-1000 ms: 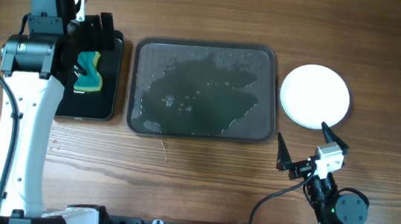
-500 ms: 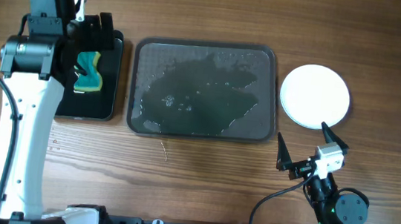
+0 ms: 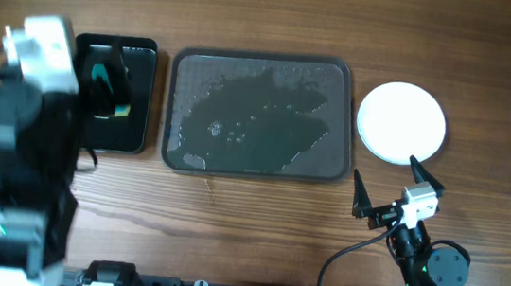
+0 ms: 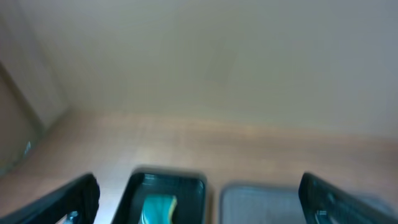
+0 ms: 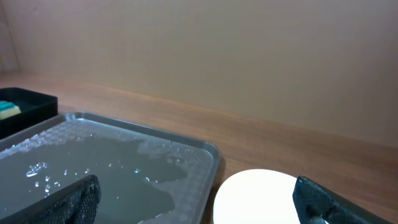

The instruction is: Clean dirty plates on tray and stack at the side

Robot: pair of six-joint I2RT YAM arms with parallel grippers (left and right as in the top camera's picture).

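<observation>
The dark-grey tray point(image 3: 258, 115) lies mid-table, wet with pooled water and holding no plates; it also shows in the right wrist view point(image 5: 124, 162). A white plate point(image 3: 401, 123) lies on the table right of the tray, also in the right wrist view point(image 5: 261, 196). I cannot tell whether other plates lie under it, and no pale blue plate shows. My left gripper point(image 4: 199, 190) is open and empty, raised over the black sponge tray, blurred in the overhead view point(image 3: 109, 72). My right gripper point(image 3: 389, 186) is open and empty, in front of the plate, as the right wrist view point(image 5: 193, 193) also shows.
A small black tray point(image 3: 136, 102) with a teal-and-yellow sponge point(image 3: 118, 95) stands left of the grey tray; the sponge also shows in the left wrist view point(image 4: 155, 208). The left arm's body point(image 3: 23, 138) stands at the front left.
The left arm has swung back toward the front left and is blurred by motion. The sponge stays in the black tray. The right arm and the plate have not moved.
</observation>
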